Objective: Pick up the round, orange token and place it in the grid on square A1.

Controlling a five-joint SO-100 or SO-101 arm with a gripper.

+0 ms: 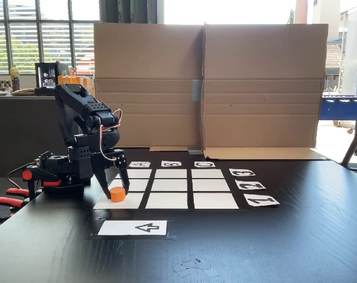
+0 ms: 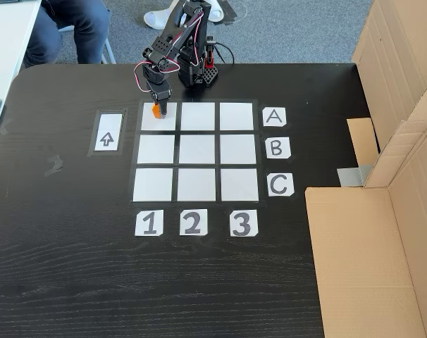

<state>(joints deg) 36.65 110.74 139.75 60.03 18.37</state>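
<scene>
The black arm stands at the edge of a dark wood-grain bench (image 1: 296,236), bent forward so that its end effector (image 1: 115,190) reaches down over the grid (image 2: 196,151). Its two fingers (image 1: 102,180) straddle the token (image 1: 118,194), a small orange cylinder that sits upright on the white paper of square A1 (image 2: 159,120). In a fixed view from the front, the fingers stand on either side of the token; whether a fingertip touches its side, and so whether the end effector is clamping it, cannot be told.

In a fixed view from above, the token (image 2: 155,110) lies near the upper left part of that corner cell, in the row marked by the A label (image 2: 274,117) and the column marked by the 1 label (image 2: 149,223). The end effector (image 2: 159,105) hangs directly over it there.

To the left of the grid in this view lies a separate white card with a black arrow (image 2: 107,132). Cardboard panels (image 1: 208,85) stand along the far side of the bench in the front view. A seated person's legs (image 2: 72,24) show beyond the bench edge.
</scene>
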